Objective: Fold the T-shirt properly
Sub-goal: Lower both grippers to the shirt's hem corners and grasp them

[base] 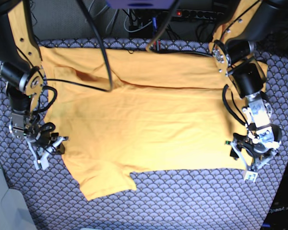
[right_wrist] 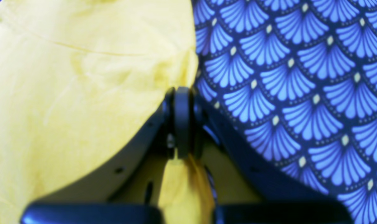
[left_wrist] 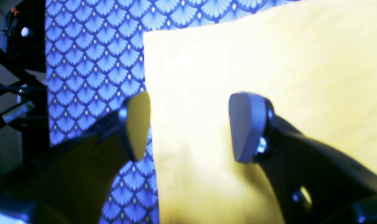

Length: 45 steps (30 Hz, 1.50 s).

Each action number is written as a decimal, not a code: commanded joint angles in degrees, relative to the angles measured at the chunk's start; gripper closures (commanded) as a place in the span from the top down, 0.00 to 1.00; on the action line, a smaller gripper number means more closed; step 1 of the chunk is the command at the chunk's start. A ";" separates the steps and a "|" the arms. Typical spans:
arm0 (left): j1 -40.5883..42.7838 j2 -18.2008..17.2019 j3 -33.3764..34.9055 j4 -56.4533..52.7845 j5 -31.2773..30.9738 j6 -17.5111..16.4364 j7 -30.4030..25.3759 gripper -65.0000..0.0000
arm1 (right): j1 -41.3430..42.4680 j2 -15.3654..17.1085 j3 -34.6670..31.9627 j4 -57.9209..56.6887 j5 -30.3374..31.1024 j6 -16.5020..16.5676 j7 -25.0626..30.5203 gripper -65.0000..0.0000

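Observation:
The yellow-orange T-shirt (base: 144, 124) lies spread sideways on the blue patterned tablecloth (base: 182, 201), with one sleeve (base: 105, 184) at the front left. My right gripper (base: 52, 143) is at the shirt's left edge. In the right wrist view it (right_wrist: 182, 121) is shut, with yellow cloth (right_wrist: 183, 189) pinched between the jaws. My left gripper (base: 244, 155) is at the shirt's front right corner. In the left wrist view it (left_wrist: 191, 127) is open and straddles the shirt's edge (left_wrist: 149, 130), one finger (left_wrist: 138, 124) over the tablecloth and the other (left_wrist: 246, 127) over the cloth.
Black cables (base: 98, 48) hang across the back of the shirt. A power strip (base: 201, 13) lies behind the table. The table's edge (left_wrist: 47, 93) shows at the left of the left wrist view, with a dark frame (left_wrist: 17, 93) beyond it.

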 commanded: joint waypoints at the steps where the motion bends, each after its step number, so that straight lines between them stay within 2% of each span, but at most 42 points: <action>1: -2.06 -0.52 0.15 0.36 -0.64 1.49 -2.81 0.60 | 1.54 0.39 0.07 0.84 -0.44 -0.01 -0.27 0.00; 5: -2.24 -1.49 0.23 -5.97 -0.64 10.81 -7.65 0.61 | 1.01 0.30 -0.20 5.76 -0.44 -0.01 -0.88 0.00; 8: -4.08 -2.89 0.15 -12.83 -0.73 14.50 -10.55 0.61 | 1.01 0.39 -0.02 6.73 -0.35 -0.01 -0.97 0.00; 15: -8.30 -5.44 -4.60 -23.46 -0.73 18.10 -16.97 0.61 | -0.13 0.48 0.07 6.90 -0.53 -0.01 -1.15 0.00; 20: -10.85 -6.94 -5.66 -29.27 -0.73 18.28 -20.66 0.61 | -1.45 0.39 -0.20 7.08 -0.44 -0.01 -1.68 0.00; 23: -13.05 -8.25 -5.48 -34.63 -0.73 23.29 -24.53 0.61 | -1.45 0.39 -0.20 7.08 -0.44 -0.01 -1.68 0.00; 26: -14.90 -10.36 -5.48 -41.13 -0.73 25.75 -27.08 0.61 | -1.45 0.39 -0.29 7.08 -0.62 -0.01 -1.68 0.00; 32: -17.27 -12.56 -5.57 -51.51 -0.73 26.37 -34.64 0.61 | -1.54 0.57 -0.29 7.08 -0.62 -0.01 -1.68 0.00; 38: -17.01 -12.39 -6.18 -51.77 -0.82 26.37 -35.25 0.66 | -2.42 0.65 -0.29 7.08 -0.62 -0.01 -1.50 0.00; 41: -16.92 -12.56 -9.61 -51.77 -0.82 27.95 -35.34 0.68 | -2.59 0.65 -0.29 7.08 -0.62 -0.01 -1.41 0.00; 45: -15.34 -12.56 -12.60 -51.77 -0.73 28.13 -35.43 0.68 | -2.59 0.65 -0.37 7.08 -0.62 -0.01 -1.32 0.00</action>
